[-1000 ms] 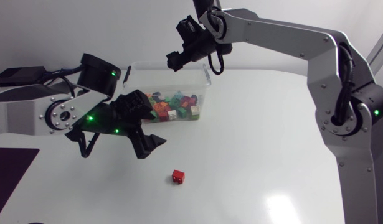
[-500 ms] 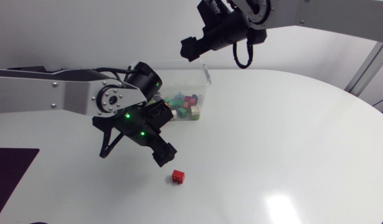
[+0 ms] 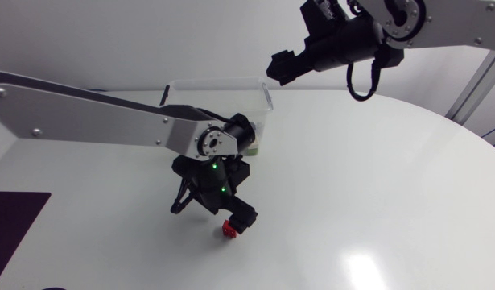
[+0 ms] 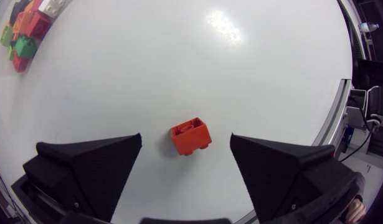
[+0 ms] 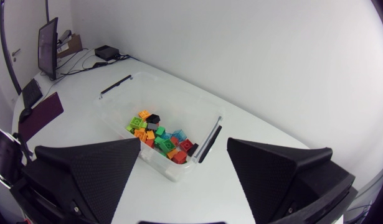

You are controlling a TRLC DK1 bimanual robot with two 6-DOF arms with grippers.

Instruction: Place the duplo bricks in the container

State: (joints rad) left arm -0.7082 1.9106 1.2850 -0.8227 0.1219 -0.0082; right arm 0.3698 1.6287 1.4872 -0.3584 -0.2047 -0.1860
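Tabletop (image 3: 376, 201), white and glossy, carries a dark maroon mat (image 3: 14, 229) at its far left, cut off by the edge of the head view. The left arm (image 3: 94, 117) comes in above the mat and stretches past the middle, its wrist turned down towards the table.

The left gripper (image 3: 240, 219) hangs low over a single red duplo brick (image 4: 191, 137). From above, one finger covers part of the brick, so only its near corner shows. The left wrist view is clearer. The two fingers stand wide apart with the brick on the table between them. It is turned slightly askew and touches neither finger, and the gripper has hold of nothing.

Behind the left arm's wrist stands the clear container (image 3: 219, 87). In the head view that wrist hides the container's front wall and nearly all of its contents, leaving only the rim and back wall plain. The right wrist view looks down into it. A heap of coloured bricks (image 5: 159, 138) in orange, green, red and blue, with one black, lies towards one end. A black latch (image 5: 208, 143) sits at that end and another at the far end. In the left wrist view the same heap is cut off at the corner, well apart from the red brick.

Farther right, the right arm (image 3: 440, 16) enters from the upper corner, mostly out of view. The right gripper (image 3: 281, 66) is held high beside the container's right end, its fingers spread wide and holding nothing.
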